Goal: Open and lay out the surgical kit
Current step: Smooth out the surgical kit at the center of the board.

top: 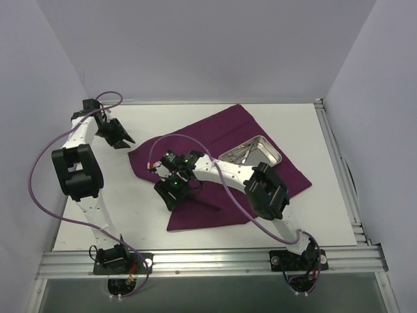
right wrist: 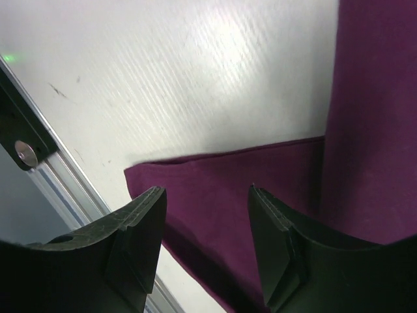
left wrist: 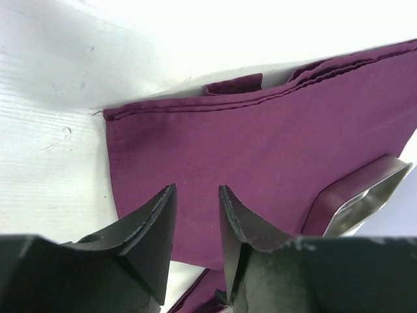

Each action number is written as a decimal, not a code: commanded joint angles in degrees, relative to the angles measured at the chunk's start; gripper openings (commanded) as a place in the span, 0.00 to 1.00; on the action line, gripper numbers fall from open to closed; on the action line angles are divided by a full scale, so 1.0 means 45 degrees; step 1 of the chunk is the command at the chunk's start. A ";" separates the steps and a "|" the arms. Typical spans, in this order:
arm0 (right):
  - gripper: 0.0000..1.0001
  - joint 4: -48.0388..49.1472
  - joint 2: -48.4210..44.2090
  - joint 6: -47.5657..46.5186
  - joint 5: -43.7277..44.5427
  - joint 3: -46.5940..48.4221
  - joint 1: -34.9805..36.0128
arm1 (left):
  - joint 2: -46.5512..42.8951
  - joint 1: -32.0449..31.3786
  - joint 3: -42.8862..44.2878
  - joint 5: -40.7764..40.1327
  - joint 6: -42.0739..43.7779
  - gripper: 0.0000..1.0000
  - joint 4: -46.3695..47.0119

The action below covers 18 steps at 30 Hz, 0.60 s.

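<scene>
The surgical kit's maroon cloth wrap (top: 215, 140) lies spread over the middle of the table. On its right part sits the shiny steel tray (top: 268, 155), with small metal instruments (top: 241, 154) inside. My left gripper (top: 124, 139) hovers just off the cloth's left edge, open and empty. In the left wrist view the left gripper (left wrist: 195, 195) points at the hemmed cloth (left wrist: 260, 143), and the tray (left wrist: 365, 195) shows at the right. My right gripper (top: 171, 194) hangs over the cloth's near-left flap. The right gripper (right wrist: 205, 195) is open above a cloth corner (right wrist: 221, 182), gripping nothing.
The table's aluminium front rail (top: 208, 261) runs along the near edge and shows close by as the rail (right wrist: 39, 163) in the right wrist view. White walls close in the back and sides. A purple cable (top: 45, 163) loops off the left arm.
</scene>
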 commanded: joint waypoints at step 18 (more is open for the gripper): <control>0.53 0.1003 -0.1266 0.0171 -0.0038 -0.2148 0.0461 | 0.1090 -0.0769 0.0883 -0.3274 0.1378 0.62 -0.0632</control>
